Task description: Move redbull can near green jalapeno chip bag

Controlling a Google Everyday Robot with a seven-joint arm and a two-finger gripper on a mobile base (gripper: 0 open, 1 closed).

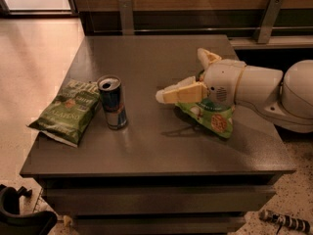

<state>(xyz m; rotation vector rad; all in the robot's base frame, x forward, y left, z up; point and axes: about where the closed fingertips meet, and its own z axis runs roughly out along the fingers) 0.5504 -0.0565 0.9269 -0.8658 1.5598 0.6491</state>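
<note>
The redbull can stands upright on the dark table, left of the middle. Its left side is right next to the green jalapeno chip bag, which lies flat at the table's left edge. My gripper is open and empty, above the table's right half. Its fingers point left, one near finger and one farther back. A clear stretch of table lies between the gripper and the can.
A brighter green chip bag lies under my arm on the table's right side. A wooden wall with metal brackets runs behind the table. Tiled floor lies to the left. A dark object sits on the floor at the lower left.
</note>
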